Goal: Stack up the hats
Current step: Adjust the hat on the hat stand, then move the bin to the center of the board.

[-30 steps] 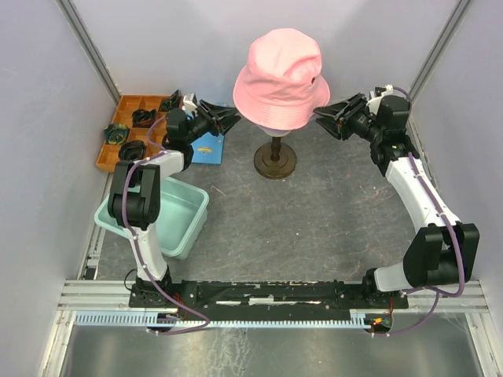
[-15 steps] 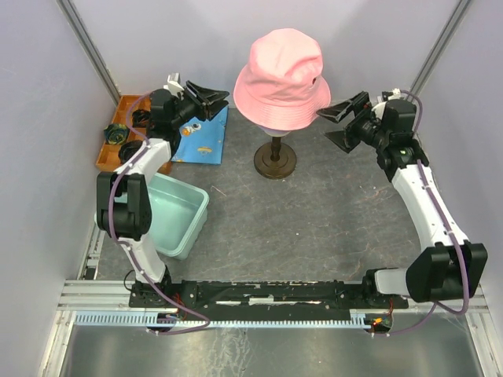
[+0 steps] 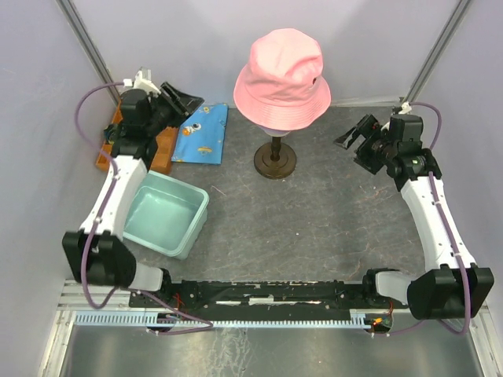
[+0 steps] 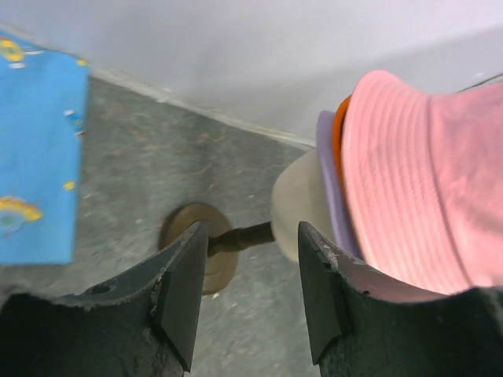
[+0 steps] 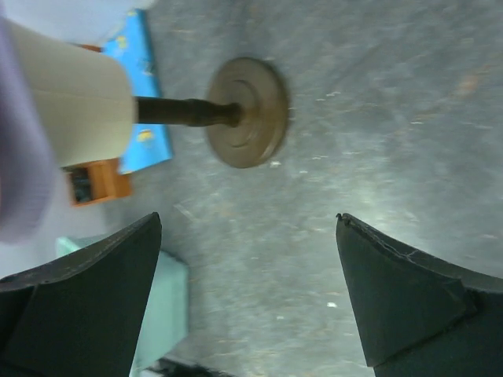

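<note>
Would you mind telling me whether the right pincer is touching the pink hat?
Apart: the top view shows a clear gap between the right pincer and the pink hat.

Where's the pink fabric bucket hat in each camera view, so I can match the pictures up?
Top external: pink fabric bucket hat at upper centre, atop the stand.
Left wrist: right side of the picture, turned sideways, with a lavender brim beside it.
Right wrist: not in it; only the lavender brim shows at the far left.
Shared landmark: round brown stand base, in all three.
</note>
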Robot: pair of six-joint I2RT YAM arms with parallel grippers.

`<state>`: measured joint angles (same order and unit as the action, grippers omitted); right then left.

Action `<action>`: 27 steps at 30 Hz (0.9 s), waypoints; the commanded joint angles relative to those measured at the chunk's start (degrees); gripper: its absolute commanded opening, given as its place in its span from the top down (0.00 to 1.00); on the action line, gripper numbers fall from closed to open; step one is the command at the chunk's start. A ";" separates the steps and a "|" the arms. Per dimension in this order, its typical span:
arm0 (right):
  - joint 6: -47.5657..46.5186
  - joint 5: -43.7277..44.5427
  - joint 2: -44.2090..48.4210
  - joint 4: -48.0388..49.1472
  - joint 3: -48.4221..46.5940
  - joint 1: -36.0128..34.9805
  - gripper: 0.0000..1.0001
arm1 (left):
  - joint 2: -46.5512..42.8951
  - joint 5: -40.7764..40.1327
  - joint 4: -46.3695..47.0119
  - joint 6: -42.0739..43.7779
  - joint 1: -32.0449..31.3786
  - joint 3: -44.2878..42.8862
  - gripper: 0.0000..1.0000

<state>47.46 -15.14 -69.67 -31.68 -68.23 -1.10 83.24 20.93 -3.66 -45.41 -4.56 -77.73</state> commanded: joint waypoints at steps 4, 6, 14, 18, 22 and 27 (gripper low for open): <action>-13.03 8.67 3.50 -6.53 3.02 0.30 0.01 | -14.84 -15.78 -17.34 12.37 -0.01 7.91 0.43; -13.54 6.56 2.40 -6.24 3.13 0.32 0.01 | -18.71 -19.10 -20.47 12.74 0.00 10.50 0.46; -13.39 2.24 -0.91 -3.67 2.86 0.31 0.01 | -27.48 -25.51 -39.79 13.18 -0.02 16.48 0.54; -12.06 0.11 -2.45 -1.91 3.00 0.32 0.01 | -28.14 -26.79 -44.52 11.85 -0.05 19.01 0.55; -11.66 -0.50 -2.66 -1.26 3.31 0.31 0.01 | -25.92 -29.43 -44.23 11.29 -0.01 22.03 0.52; -11.68 -0.77 -2.69 -1.35 3.24 0.32 0.01 | -21.85 -27.01 -36.26 6.25 -0.01 23.56 0.49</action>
<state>35.70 -14.96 -72.62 -35.57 -64.88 -0.97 59.33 -5.91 -46.26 -35.09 -4.54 -54.74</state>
